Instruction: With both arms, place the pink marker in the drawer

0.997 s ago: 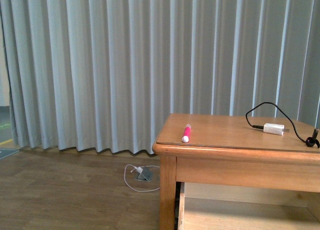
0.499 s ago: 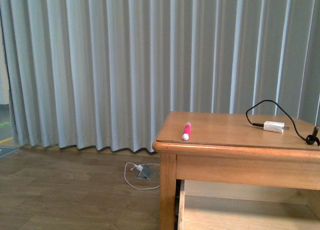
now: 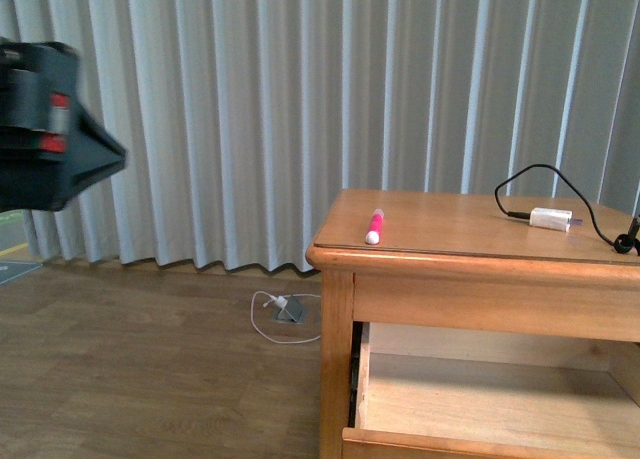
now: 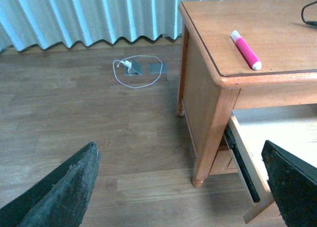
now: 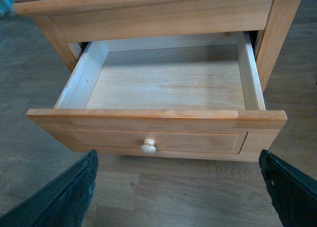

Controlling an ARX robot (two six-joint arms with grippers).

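Note:
The pink marker [image 3: 376, 225] [image 4: 245, 50] lies on the wooden cabinet top [image 3: 450, 224] near its left front corner, white cap toward the front edge. The drawer [image 5: 163, 83] [image 3: 480, 399] below is pulled out, with nothing in it, its pale round knob [image 5: 148, 146] on the front panel. My left gripper [image 4: 181, 192] hovers open over the floor to the left of the cabinet, well short of the marker. My right gripper [image 5: 178, 192] is open in front of the drawer, above the floor, with nothing between its fingers. A black part of the left arm [image 3: 50, 124] shows at the left edge.
A white plug adapter [image 3: 551, 219] with a black cable [image 3: 530, 179] lies on the right of the cabinet top. A white cord and grey floor socket [image 3: 285, 309] [image 4: 133, 68] sit on the wooden floor by the pale curtain [image 3: 250, 109].
The front camera has shifted, showing the cabinet slightly higher and more of the open drawer. Part of the black left arm has come into view at the left edge.

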